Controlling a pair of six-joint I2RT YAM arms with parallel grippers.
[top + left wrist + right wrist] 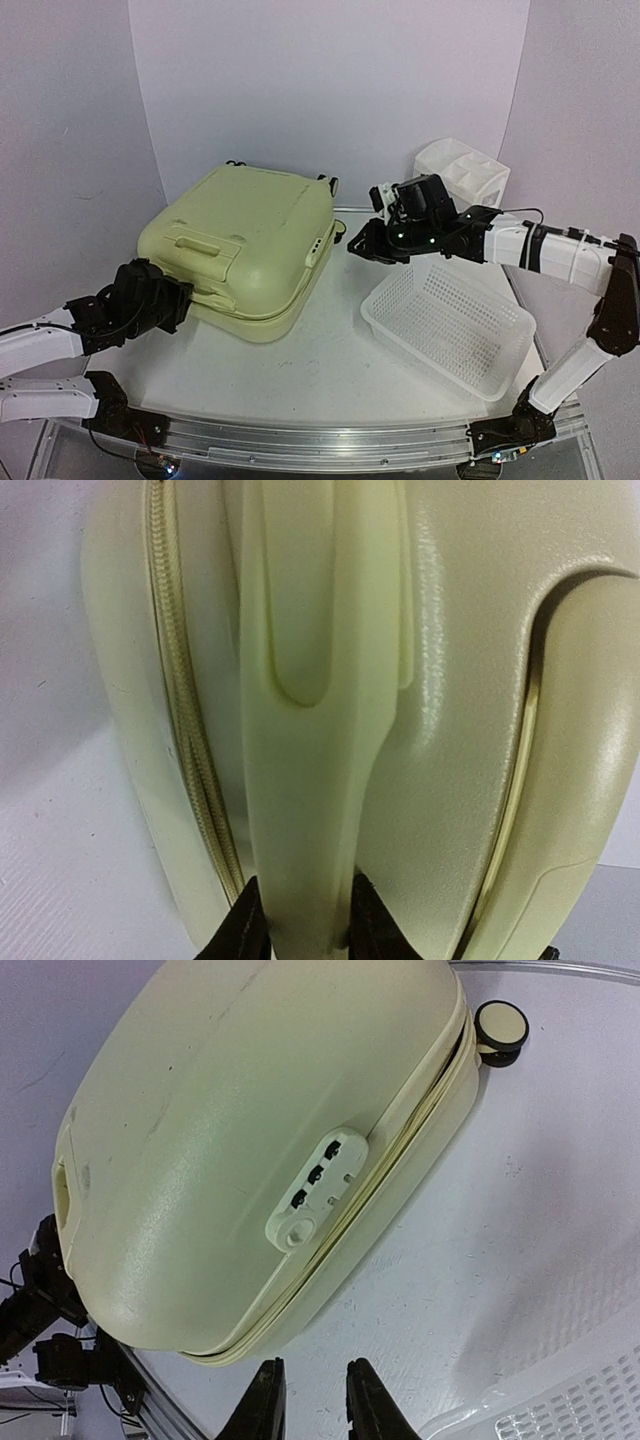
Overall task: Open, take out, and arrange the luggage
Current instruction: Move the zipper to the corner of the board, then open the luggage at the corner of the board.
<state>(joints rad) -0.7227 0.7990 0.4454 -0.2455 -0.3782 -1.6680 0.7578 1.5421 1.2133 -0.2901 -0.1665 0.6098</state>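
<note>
Gripping luggage [240,250] handle [320,730]: your left fingers [240,932] clamped either side. Your right fingers [265,1405] narrowly apart, empty, hovering at luggage's 3 o'clock over worktop [330,370].

The left arm [35,350] and right arm [515,243] are white-shelled with black joints.

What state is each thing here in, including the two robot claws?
luggage: closed, lying flat.
left gripper: shut on the luggage.
right gripper: slightly open, holding nothing.
basket: upright, empty.
drawer organizer: upright, contents unclear.
</note>
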